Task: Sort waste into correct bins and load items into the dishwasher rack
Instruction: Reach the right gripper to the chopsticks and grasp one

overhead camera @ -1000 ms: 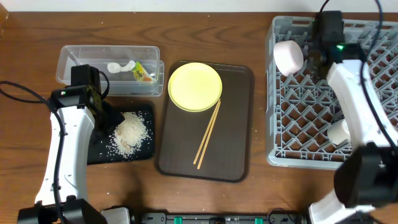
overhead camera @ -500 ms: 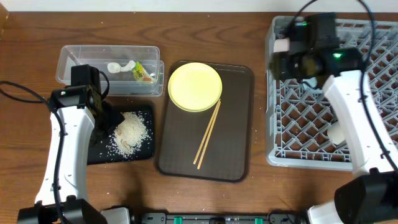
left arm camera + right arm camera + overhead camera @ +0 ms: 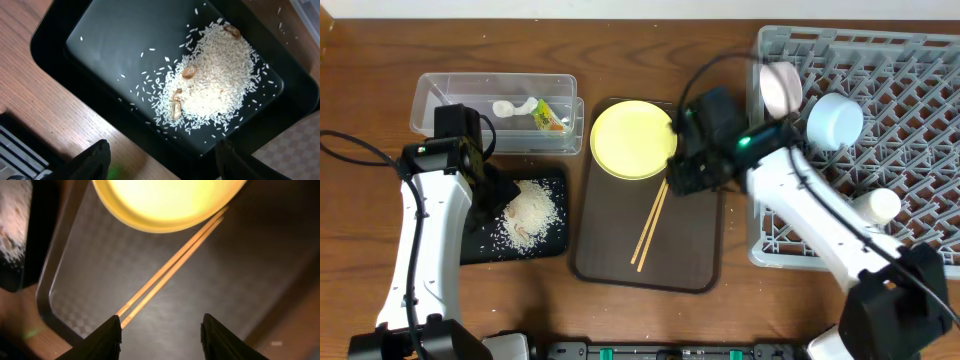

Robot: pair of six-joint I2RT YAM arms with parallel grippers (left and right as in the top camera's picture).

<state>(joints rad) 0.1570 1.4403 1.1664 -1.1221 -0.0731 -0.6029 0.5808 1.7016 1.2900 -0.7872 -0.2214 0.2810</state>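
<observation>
The yellow plate (image 3: 633, 139) and the wooden chopsticks (image 3: 653, 217) lie on the dark brown serving tray (image 3: 700, 250). My right gripper (image 3: 688, 172) is open and empty, above the tray beside the plate; its wrist view shows the plate (image 3: 165, 202), the chopsticks (image 3: 170, 270) and the open fingers (image 3: 160, 335). The grey rack (image 3: 850, 200) holds a white-pinkish bowl (image 3: 781, 88), a light blue bowl (image 3: 834, 120) and a white cup (image 3: 877, 205). Rice (image 3: 527, 212) lies in the black tray (image 3: 480, 245). My left gripper (image 3: 160, 162) is open, over that tray's edge (image 3: 60, 60). The clear tub (image 3: 450, 95) holds the wrapper (image 3: 551, 117) and white scrap (image 3: 513, 107).
The wooden table (image 3: 380, 60) surrounds everything. The left arm (image 3: 425, 230) stands over the black tray's left side. The right arm (image 3: 820, 220) crosses the rack's left edge. A black cable (image 3: 350, 150) lies at the far left.
My right arm has swung left from over the rack to above the brown tray, beside the plate. The white-pinkish bowl now rests in the rack. The left arm has not moved.
</observation>
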